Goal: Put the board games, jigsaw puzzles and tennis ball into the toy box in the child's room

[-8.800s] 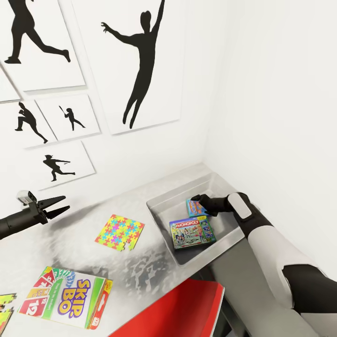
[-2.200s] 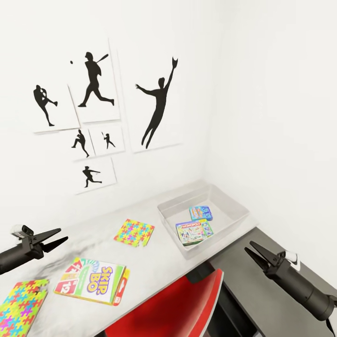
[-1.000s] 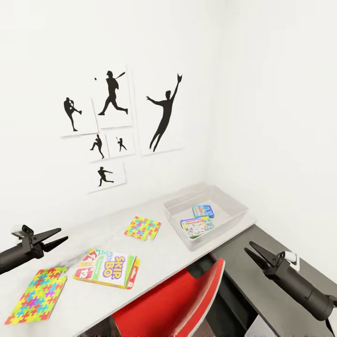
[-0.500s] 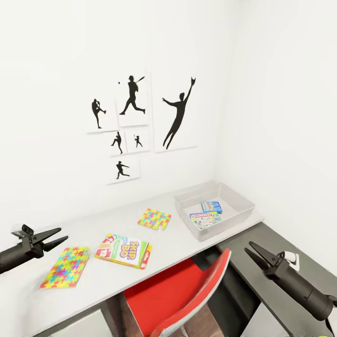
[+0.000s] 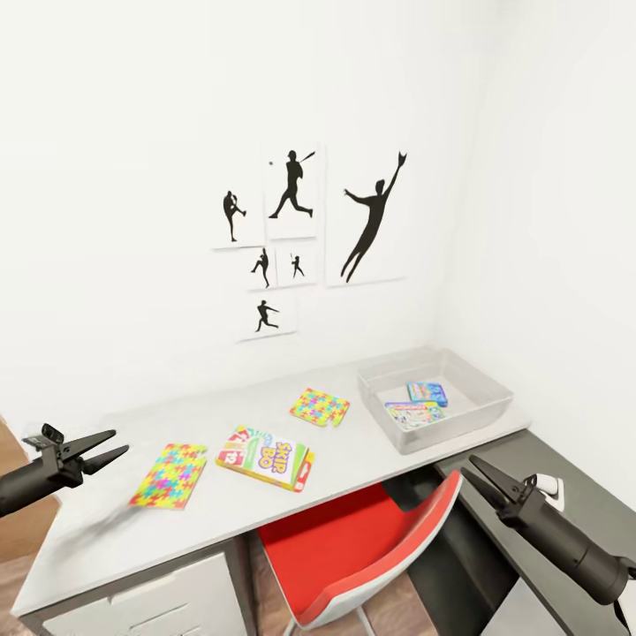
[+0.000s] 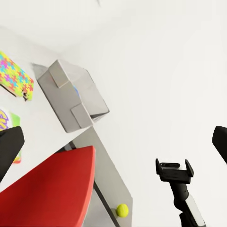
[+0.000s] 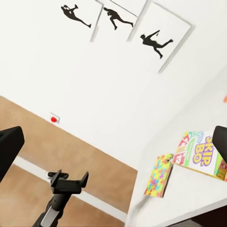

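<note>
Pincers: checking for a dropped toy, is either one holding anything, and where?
Nothing. Left pincer and right pincer are both open and empty.

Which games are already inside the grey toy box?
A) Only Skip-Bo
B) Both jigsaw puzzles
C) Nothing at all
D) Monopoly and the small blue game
D: in the head view the toy box holds the Monopoly game and the small blue game, while Skip-Bo lies out on the table.

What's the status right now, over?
Left gripper and right gripper open, empty. Pale grey toy box holds two board games; white Skip-Bo box, two jigsaw puzzles outside. Red chair fronts the table.
</note>
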You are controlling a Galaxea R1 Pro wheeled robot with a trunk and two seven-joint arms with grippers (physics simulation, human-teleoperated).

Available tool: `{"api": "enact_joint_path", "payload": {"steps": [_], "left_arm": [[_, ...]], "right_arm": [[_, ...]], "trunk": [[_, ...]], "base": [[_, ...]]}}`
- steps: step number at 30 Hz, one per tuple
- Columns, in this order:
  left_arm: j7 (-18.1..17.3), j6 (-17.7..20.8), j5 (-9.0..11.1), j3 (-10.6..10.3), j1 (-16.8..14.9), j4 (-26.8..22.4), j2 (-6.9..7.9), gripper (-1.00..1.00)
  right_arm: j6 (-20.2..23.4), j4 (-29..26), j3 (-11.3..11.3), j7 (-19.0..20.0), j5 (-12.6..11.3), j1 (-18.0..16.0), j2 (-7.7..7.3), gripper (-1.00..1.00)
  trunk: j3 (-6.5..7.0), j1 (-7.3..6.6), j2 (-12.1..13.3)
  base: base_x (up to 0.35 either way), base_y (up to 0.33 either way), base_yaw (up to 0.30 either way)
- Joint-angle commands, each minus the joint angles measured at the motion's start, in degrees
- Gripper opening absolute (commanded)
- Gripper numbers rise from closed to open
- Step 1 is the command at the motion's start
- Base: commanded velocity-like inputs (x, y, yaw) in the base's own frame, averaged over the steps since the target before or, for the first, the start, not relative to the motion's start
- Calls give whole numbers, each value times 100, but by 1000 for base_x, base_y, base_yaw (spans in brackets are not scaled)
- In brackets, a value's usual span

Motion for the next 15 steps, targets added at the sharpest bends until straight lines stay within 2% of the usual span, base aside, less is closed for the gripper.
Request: {"api": "enact_joint_path", "payload": {"steps": [1, 6, 12, 15], "left_arm": [[-26, 61, -8, 0, -6, 0, 0, 100], [-26, 61, -9, 0, -6, 0, -1, 100], [-26, 61, -9, 0, -6, 0, -1, 100], [-26, 61, -8, 0, -6, 0, -1, 100]], "right_arm": [[25, -4, -5, 12, 1, -5, 0, 100], [24, -12, -7, -27, 1, -5, -8, 100], [67, -14, -45, -271, 1, -5, -26, 100], [92, -15, -133, -420, 1, -5, -31, 100]], "trunk": [[-10, 3, -10], [-5, 3, -10], [-4, 3, -10], [-4, 3, -10]], "base": [[-5, 0, 81], [-3, 0, 39], [-1, 0, 8], [0, 0, 2]]}}
